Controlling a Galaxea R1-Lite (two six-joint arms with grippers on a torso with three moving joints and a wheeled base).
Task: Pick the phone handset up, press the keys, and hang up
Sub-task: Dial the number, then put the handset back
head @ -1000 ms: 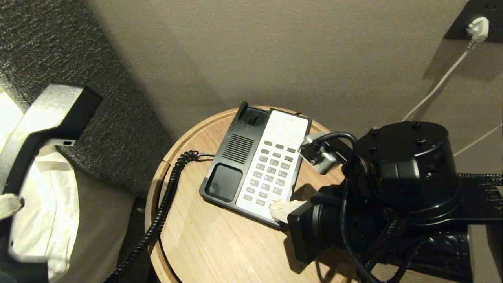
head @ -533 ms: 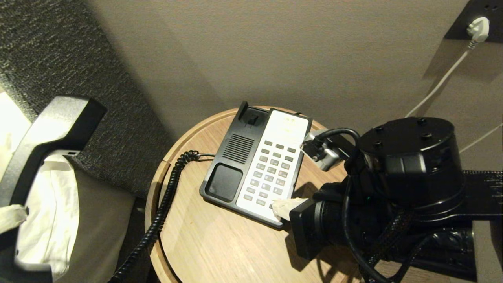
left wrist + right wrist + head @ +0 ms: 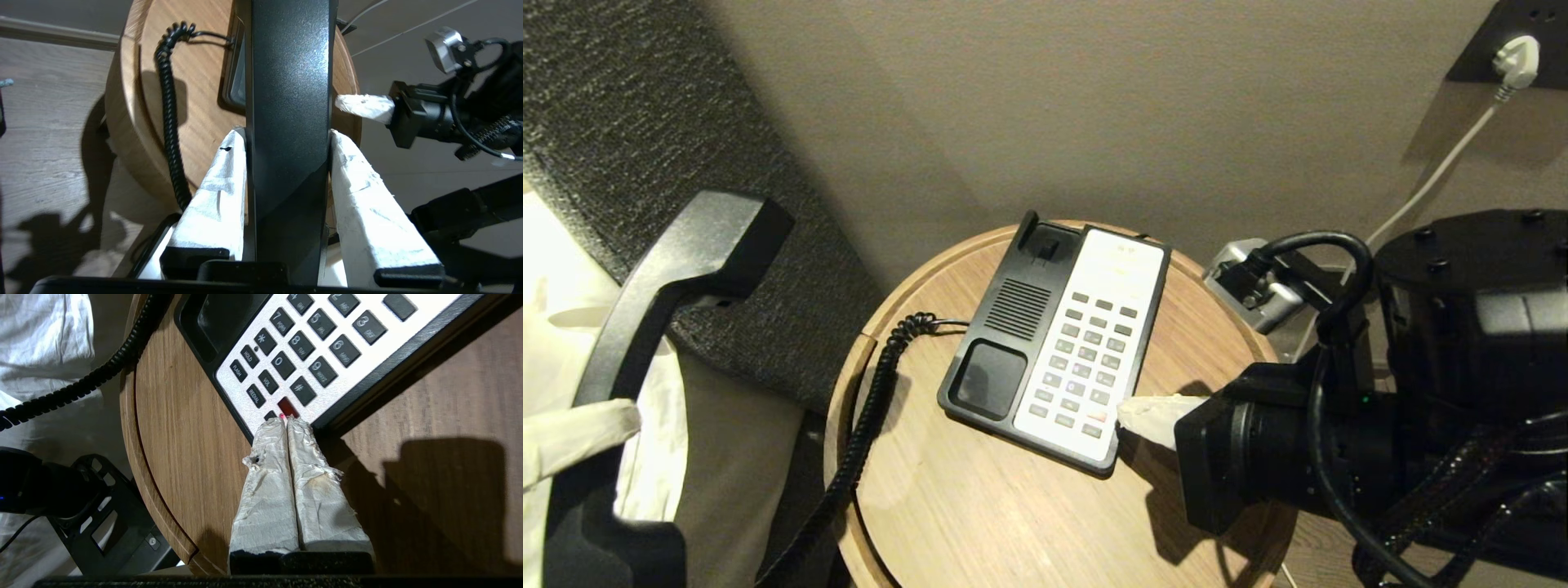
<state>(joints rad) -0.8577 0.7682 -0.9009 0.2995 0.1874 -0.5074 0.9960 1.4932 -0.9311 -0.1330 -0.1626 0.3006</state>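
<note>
Round wood table (image 3: 980,523), beige wall (image 3: 1094,106).

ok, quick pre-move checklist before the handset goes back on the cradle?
1. Grip: left gripper fingers clamp both sides of the phone handset: ok.
2. Right gripper off the keys: fingertips shut together at the near edge of the phone base, beside a lit red key; contact: cannot tell.
3. Cradle free: both recesses of the base show bare in the head view: ok.
4. Coiled cord free: it runs over the table edge with no visible snag: ok.
5. Handset lined up over the cradle: held off to the left, beyond the table: not ok.
</note>
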